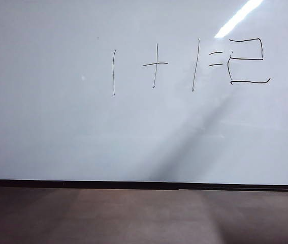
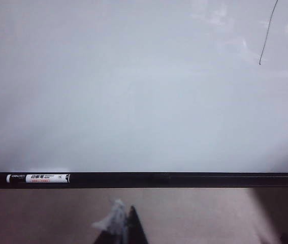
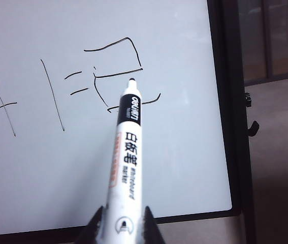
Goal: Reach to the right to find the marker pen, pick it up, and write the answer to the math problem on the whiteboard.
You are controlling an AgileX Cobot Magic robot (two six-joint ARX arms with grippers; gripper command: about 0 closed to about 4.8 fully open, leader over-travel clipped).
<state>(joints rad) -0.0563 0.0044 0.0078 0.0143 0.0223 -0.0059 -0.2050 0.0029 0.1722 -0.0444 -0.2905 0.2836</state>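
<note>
Right gripper (image 3: 122, 223) clamped on the marker pen (image 3: 125, 157), tip held off the board.

The pen's dark tip points out ahead of that claw, over the lower strokes of the answer (image 1: 246, 60), a blocky two. Just beside it sits the math problem (image 1: 164, 65), one plus one equals, on the whiteboard (image 1: 57, 127). The left gripper (image 2: 126, 229) shows only dark finger tips, closed on nothing; beyond it, a second pen (image 2: 38, 178) lies on the board's bottom ledge (image 2: 184, 179).
</note>
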